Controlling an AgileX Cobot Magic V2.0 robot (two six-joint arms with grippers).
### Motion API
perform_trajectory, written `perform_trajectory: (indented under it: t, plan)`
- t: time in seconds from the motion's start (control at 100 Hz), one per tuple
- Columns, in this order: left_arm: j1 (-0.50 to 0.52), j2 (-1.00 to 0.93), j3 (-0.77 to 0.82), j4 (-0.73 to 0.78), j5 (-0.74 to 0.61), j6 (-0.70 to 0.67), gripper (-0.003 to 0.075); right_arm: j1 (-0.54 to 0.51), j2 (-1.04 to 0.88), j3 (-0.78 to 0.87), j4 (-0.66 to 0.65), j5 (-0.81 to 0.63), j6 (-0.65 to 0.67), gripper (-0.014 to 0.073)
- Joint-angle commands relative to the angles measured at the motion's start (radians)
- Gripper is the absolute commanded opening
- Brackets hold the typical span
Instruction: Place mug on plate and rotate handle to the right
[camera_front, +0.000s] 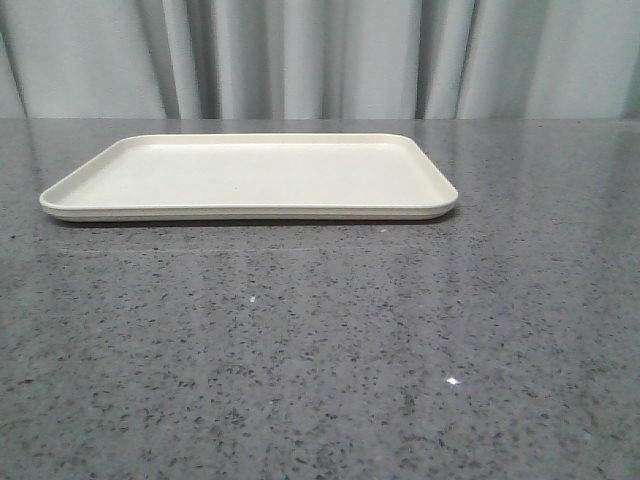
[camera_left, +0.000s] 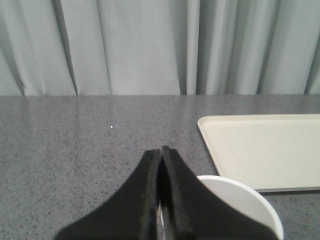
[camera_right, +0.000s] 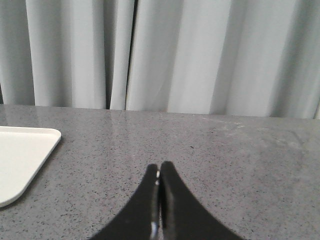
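The cream plate (camera_front: 250, 178) lies flat at the back middle of the table in the front view, with nothing on it. That view shows neither the mug nor any gripper. In the left wrist view, part of the mug's (camera_left: 246, 201) white round rim shows just past my left gripper's (camera_left: 161, 150) right finger, on the table short of the plate's (camera_left: 260, 150) near edge. My left gripper is shut, its pads pressed together. The handle is hidden. My right gripper (camera_right: 159, 165) is shut with nothing in it, over bare table to the right of the plate's corner (camera_right: 20, 155).
A grey speckled stone tabletop (camera_front: 320, 360) spreads in front of the plate. A pale grey curtain (camera_front: 320, 55) hangs along the table's far edge.
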Motion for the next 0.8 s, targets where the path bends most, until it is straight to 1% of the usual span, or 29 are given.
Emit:
perform_trajectory:
  t: [0.0,0.22,0.36,0.49,0.57,0.67,0.79]
  plan:
    - [-0.003,0.075,-0.1,-0.058,0.046,-0.007,-0.002,-0.004,0.065,-0.097,0.001,-0.014,-0.002,-0.0066]
    - [-0.003,0.231,-0.261,-0.182,0.237,-0.007,-0.002,-0.003,0.215,-0.24,0.001,0.153,-0.002,-0.0066]
    - [-0.003,0.349,-0.362,-0.196,0.374,-0.007,-0.002,-0.003,0.311,-0.318,0.002,0.254,-0.002,-0.0066]
    - [-0.003,0.454,-0.442,-0.197,0.478,-0.007,-0.002,-0.003,0.381,-0.375,0.027,0.309,-0.002,-0.0066]
    - [-0.003,0.492,-0.469,-0.2,0.492,-0.007,-0.002,-0.001,0.406,-0.397,0.058,0.335,-0.002,-0.0066]
    - [-0.003,0.516,-0.476,-0.204,0.476,-0.007,-0.002,-0.001,0.418,-0.402,0.083,0.341,-0.002,-0.0066]
    - [-0.003,0.526,-0.476,-0.204,0.472,-0.007,-0.002,-0.001,0.418,-0.402,0.087,0.341,-0.002,-0.0066]
